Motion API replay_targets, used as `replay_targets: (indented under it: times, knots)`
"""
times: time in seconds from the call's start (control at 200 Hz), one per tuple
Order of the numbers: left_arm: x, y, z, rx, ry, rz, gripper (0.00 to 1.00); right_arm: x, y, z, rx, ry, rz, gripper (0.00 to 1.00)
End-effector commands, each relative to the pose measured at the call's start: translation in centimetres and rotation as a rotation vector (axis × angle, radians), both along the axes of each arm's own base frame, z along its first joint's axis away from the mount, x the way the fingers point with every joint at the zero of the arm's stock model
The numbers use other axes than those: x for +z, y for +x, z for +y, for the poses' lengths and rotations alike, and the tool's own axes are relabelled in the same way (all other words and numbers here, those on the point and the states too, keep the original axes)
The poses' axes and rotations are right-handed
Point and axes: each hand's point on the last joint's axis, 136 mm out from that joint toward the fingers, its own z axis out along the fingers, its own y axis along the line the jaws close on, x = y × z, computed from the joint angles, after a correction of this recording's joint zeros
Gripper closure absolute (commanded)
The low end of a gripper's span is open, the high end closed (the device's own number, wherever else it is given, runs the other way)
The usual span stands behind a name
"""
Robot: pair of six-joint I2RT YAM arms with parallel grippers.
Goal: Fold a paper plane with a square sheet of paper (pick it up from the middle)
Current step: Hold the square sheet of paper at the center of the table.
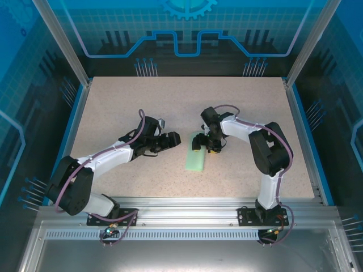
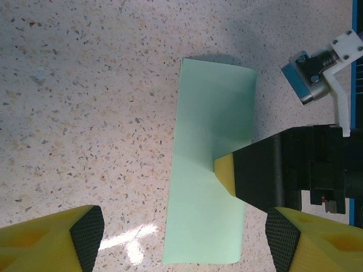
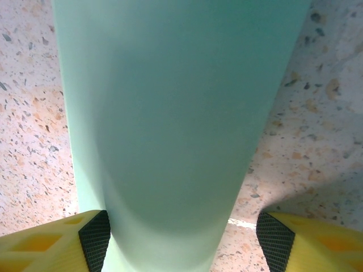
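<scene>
A speckled beige table [image 1: 170,102], edged in blue, stands inside blue walls [image 1: 238,22] printed with grid and gear graphics, between 2 slanted aluminium posts [image 1: 61,42].

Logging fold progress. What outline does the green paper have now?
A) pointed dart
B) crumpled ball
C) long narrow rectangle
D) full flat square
C: the paper lies on the table as a long, straight-sided strip with no pointed end.

The paper [image 1: 195,157] lies mid-table [image 1: 170,102].
The left gripper [image 1: 174,138] sits just left of it; the right gripper [image 1: 205,148] stands over its far end, one finger touching.
</scene>
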Motion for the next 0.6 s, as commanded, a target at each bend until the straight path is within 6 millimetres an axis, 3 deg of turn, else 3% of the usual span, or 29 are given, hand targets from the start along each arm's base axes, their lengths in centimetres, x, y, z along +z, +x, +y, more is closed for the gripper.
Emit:
replay_targets:
  times: [0.0,0.15,0.275,0.595]
  knots:
    - [-0.3,-0.2,-0.6,-0.041,-0.006,0.001,0.22,-2.9,-1.5,-2.5,-0.002,-0.136,0.084,0.25]
    - [-0.4,-0.1,-0.8,-0.040,-0.012,0.007,0.27,-3.5,-1.8,-2.8,0.005,-0.182,0.098,0.24]
    - [-0.5,-0.1,-0.9,-0.044,-0.014,0.013,0.41,-3.9,-2.0,-2.7,0.016,-0.199,0.107,0.24]
    - [-1.4,0.2,-1.9,-0.061,-0.026,0.062,0.96,-4.2,-2.1,-3.4,0.004,-0.239,0.109,0.24]
